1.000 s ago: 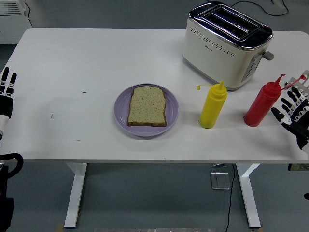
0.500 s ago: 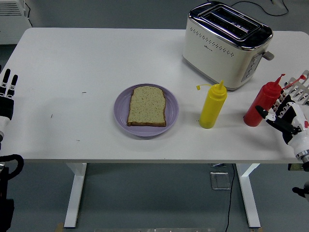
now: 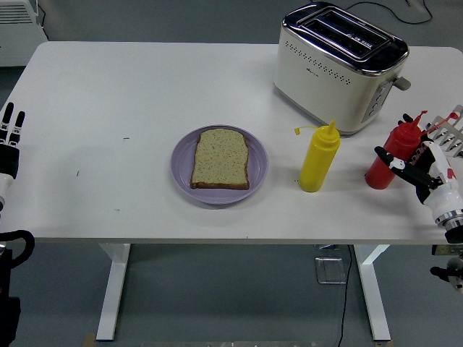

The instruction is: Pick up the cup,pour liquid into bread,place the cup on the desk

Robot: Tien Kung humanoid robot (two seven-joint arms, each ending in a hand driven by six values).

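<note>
Since a second ago the right hand (image 3: 418, 165) has been brought in against the red squeeze bottle (image 3: 389, 157), its fingers spread wide around the body, not yet closed. The bottle stands upright near the table (image 3: 108, 94)'s right edge, beside the yellow bottle (image 3: 319, 157). Bread (image 3: 221, 158) lies on the purple plate (image 3: 183, 172). The left hand (image 3: 9, 141) rests at the left edge, fingers extended.

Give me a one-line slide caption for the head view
Right hand closing around the red squeeze bottle beside the yellow bottle; bread waits on a purple plate.
</note>
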